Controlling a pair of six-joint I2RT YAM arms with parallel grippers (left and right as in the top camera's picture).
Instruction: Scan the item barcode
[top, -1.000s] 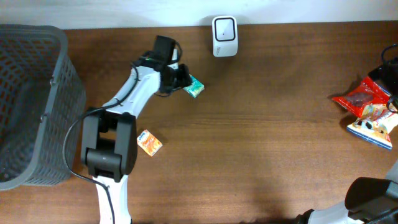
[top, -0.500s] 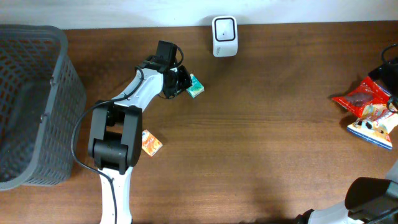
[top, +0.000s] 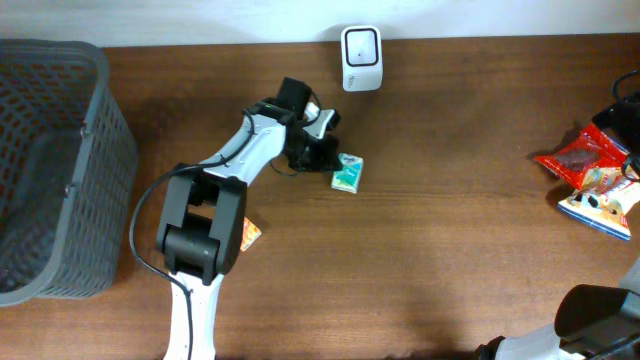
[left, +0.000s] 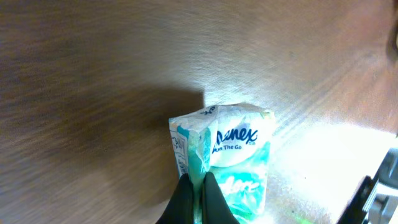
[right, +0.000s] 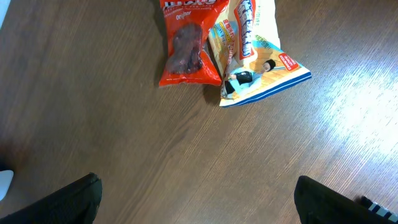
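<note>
Left hand (left: 198, 198): fingers pressed together, apparently nipped on a wrapper fold of the Kleenex tissue pack (left: 239, 155). How secure that pinch is cannot be told. In the overhead view the pack is seen mid-surface, just near-right of the hand. The white barcode scanner (top: 361, 45) stands at the far edge, apart from the pack.

Step judged: pick-up/present, scan not yet done. The next move calls for opening the fingers and drawing the arm back toward the far left, leaving the pack on the surface. A thin-film grip could slip, so slow motion is advised.

Right hand (right: 196, 193): fingers wide apart, nothing held, parked over the snack bags (right: 186, 43) at the right.

Not made out:
- The barcode is seen in no view.
- An orange packet (top: 247, 232) is half covered by the left arm.
</note>
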